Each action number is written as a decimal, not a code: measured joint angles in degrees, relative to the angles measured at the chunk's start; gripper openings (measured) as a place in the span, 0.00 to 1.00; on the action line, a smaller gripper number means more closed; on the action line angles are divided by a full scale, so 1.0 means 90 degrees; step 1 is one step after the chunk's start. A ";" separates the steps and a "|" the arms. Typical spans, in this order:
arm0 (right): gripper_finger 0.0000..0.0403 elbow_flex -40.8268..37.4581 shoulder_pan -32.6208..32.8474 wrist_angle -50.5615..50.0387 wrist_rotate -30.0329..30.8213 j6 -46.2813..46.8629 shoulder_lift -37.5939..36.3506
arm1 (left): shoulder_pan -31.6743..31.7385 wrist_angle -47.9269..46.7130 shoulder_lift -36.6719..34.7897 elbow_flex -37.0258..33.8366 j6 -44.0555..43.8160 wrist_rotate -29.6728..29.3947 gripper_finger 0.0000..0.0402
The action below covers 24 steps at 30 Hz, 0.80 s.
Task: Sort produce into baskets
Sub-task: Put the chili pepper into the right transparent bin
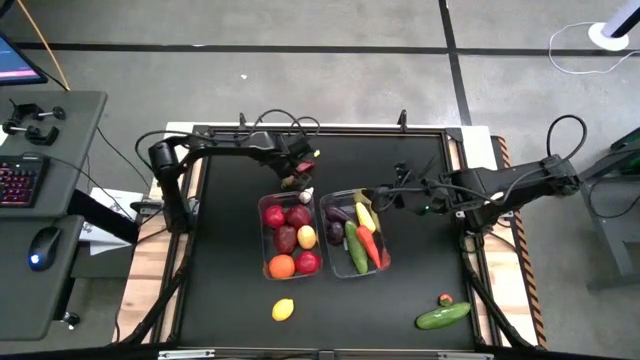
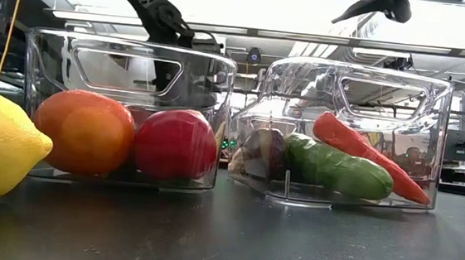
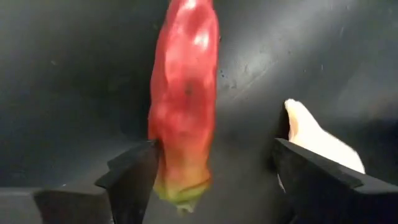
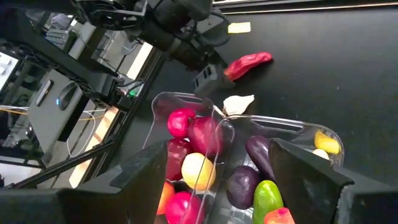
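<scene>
two clear bins (image 1: 262, 212) (image 1: 384, 258), two cucumbers (image 1: 442, 316) (image 1: 357, 250) and two lemons (image 1: 283, 310) (image 1: 306, 237) were counted; one carrot (image 1: 368, 243) was seen.

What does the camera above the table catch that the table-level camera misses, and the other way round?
Only the high view shows both arms whole, the left gripper open around a red chili behind the baskets, the right gripper open over the vegetable basket, and a loose cucumber.

Only the low view shows the room behind the table.

Both show the fruit basket, the orange, the carrot and the loose lemon.
</scene>
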 joint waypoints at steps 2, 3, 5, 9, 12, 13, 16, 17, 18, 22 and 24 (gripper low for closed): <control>0.67 0.0000 0.0000 -0.0003 0.0021 0.0088 0.0000 | 0.0032 0.0059 0.0114 0.0011 -0.0114 0.0082 0.76; 0.67 0.0000 0.0000 -0.0001 0.0030 0.0116 0.0000 | 0.0047 0.0135 0.0177 0.0012 -0.0114 0.0006 0.76; 0.67 0.0000 0.0000 -0.0003 0.0033 0.0120 0.0001 | 0.0050 0.0153 0.0375 -0.0033 -0.0152 -0.0225 0.76; 0.67 0.0000 0.0000 0.0009 0.0034 0.0123 0.0061 | 0.0032 0.0173 0.0536 0.0001 -0.0223 -0.0425 0.76; 0.67 0.0000 0.0000 0.0005 0.0010 0.0122 0.0144 | 0.0021 0.0174 0.0617 0.0005 -0.0290 -0.0470 0.76; 0.67 0.0000 0.0000 0.0005 0.0004 0.0121 0.0181 | 0.0013 0.0178 0.0627 0.0001 -0.0260 -0.0513 0.76; 0.67 0.0000 0.0000 0.0006 -0.0039 0.0121 0.0280 | -0.0026 0.0226 0.0602 -0.0003 -0.0115 -0.0620 0.74; 0.67 0.0000 0.0000 0.0005 -0.0071 0.0123 0.0304 | -0.0028 0.0237 0.0571 -0.0012 -0.0064 -0.0679 0.72; 0.67 0.0000 0.0000 0.0007 -0.0104 0.0121 0.0331 | -0.0027 0.0247 0.0555 -0.0006 -0.0011 -0.0739 0.68; 0.67 0.0000 0.0000 0.0009 -0.0138 0.0120 0.0345 | 0.0098 0.0180 0.0395 0.0067 0.0186 -0.1089 0.46; 0.67 0.0000 0.0000 0.0002 -0.0137 0.0118 0.0338 | 0.0211 0.0208 0.0207 0.0148 0.0186 -0.1201 0.32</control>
